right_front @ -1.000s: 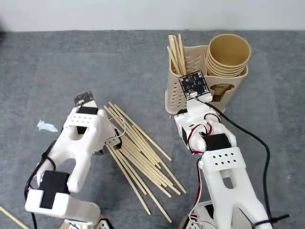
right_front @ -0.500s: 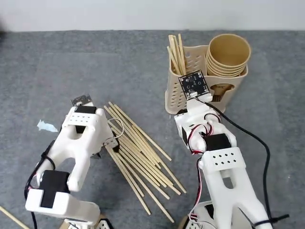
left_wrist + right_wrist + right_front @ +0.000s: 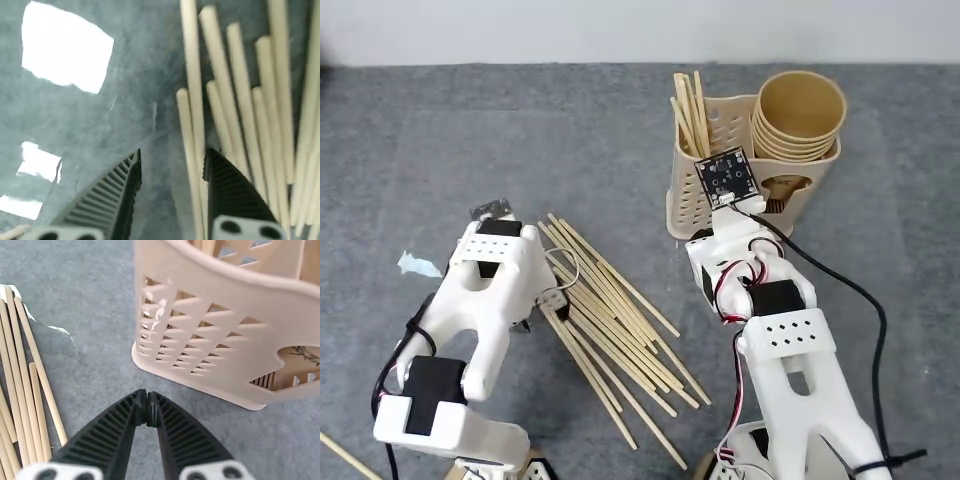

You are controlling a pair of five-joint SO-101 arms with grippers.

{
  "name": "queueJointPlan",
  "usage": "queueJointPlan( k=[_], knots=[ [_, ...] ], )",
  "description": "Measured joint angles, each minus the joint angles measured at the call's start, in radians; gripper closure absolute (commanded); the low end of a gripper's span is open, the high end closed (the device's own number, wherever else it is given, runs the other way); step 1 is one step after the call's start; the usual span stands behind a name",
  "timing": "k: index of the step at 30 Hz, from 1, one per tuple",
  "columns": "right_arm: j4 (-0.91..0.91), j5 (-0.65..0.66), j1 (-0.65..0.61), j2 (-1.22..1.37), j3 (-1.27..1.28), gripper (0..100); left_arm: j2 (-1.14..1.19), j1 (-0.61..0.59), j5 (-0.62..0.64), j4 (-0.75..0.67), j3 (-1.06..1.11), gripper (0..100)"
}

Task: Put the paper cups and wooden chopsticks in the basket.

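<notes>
The beige perforated plastic basket [image 3: 685, 190] stands in the upper right of the high view. Its right compartment holds the nested stack of tan paper cups [image 3: 802, 110] and its left one a few upright chopsticks [image 3: 687, 105], so the cups look finished and each kind has its own side. The fanned heap of pale wooden chopsticks [image 3: 620, 325] lies flat on the grey desk [image 3: 440, 140], centre and low in that frame. The left tool [image 3: 172, 165] hangs spread over the heap's left edge with an outermost stick between its fingers, probably placed to close on one or two without dragging the rest. The right tool [image 3: 146, 409] is pressed together and empty just before the basket's base, likely waiting clear of the heap.
</notes>
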Motion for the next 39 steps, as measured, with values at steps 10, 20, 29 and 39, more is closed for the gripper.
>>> queueJointPlan(
  k=[10, 20, 29, 39],
  knots=[
    [0.0, 0.0, 0.0, 0.0, 0.0, 98.7, 0.0, 0.0, 0.02, -0.092, 0.015, 80],
    [0.0, 0.0, 0.0, 0.0, 0.0, 98.7, -0.005, -0.005, 0.023, -0.098, 0.084, 80],
    [0.0, 0.0, 0.0, 0.0, 0.0, 98.7, -0.009, -0.003, 0.026, -0.103, 0.097, 86],
    [0.0, 0.0, 0.0, 0.0, 0.0, 98.7, -0.011, 0.009, 0.057, -0.18, 0.11, 98]
  ],
)
